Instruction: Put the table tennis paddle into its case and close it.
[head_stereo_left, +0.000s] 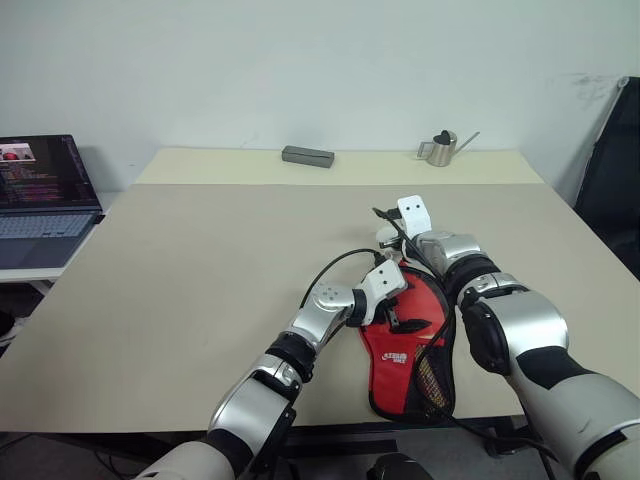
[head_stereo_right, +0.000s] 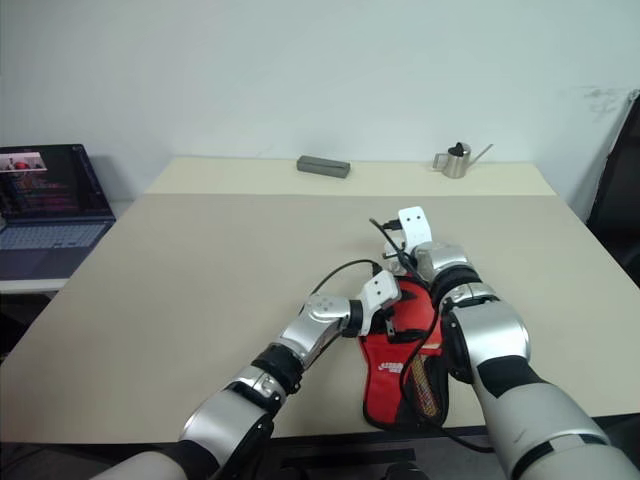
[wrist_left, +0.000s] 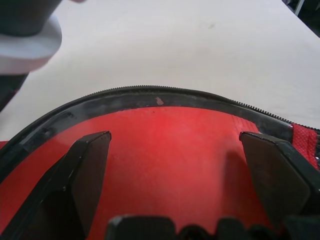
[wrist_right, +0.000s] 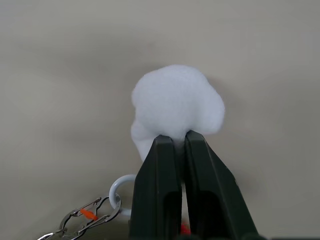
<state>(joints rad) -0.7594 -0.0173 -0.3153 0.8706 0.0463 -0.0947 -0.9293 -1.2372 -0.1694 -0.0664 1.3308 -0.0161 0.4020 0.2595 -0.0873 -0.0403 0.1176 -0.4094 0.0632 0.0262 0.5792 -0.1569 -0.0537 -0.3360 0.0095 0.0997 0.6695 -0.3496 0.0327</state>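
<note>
My right gripper (wrist_right: 180, 137) pinches the white ball charm (wrist_right: 176, 102) of the case (head_stereo_left: 405, 360), which lies at the table's (head_stereo_left: 200, 260) near edge. My left gripper (wrist_left: 185, 150) gapes over its red panel. Laptop (head_stereo_left: 40, 195), grey bar (head_stereo_left: 307, 155) and watering can (head_stereo_left: 440, 148) sit well apart.
</note>
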